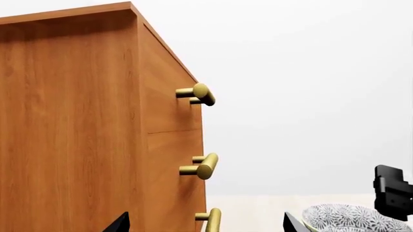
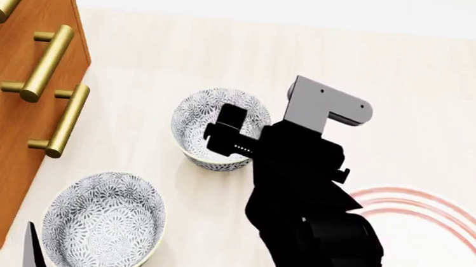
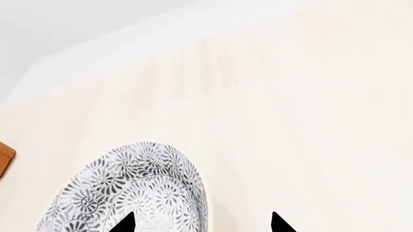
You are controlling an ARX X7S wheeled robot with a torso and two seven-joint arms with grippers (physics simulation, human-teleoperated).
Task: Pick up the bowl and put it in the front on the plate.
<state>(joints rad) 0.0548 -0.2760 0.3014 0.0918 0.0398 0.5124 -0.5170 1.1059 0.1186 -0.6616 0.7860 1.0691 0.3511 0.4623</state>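
Two look-alike floral bowls stand on the pale table. The farther bowl (image 2: 209, 121) (image 3: 129, 188) has my right gripper (image 2: 223, 137) (image 3: 201, 223) at its rim. The gripper is open, one fingertip (image 3: 125, 223) over the bowl's inside and the other over bare table outside the rim. The nearer bowl (image 2: 103, 222) sits by the dresser. The plate (image 2: 433, 241), white with red rings, lies at the right, partly behind my right arm. My left gripper (image 1: 206, 224) (image 2: 33, 251) is open and holds nothing, low at the near left. A patterned bowl (image 1: 351, 217) shows beside it; which one I cannot tell.
A wooden dresser (image 2: 1, 121) (image 1: 71, 125) with brass bar handles (image 2: 48, 61) (image 1: 201, 94) fills the left side, close to the nearer bowl. Part of the right gripper (image 1: 392, 192) shows as a black block in the left wrist view. A white wall lies beyond the table.
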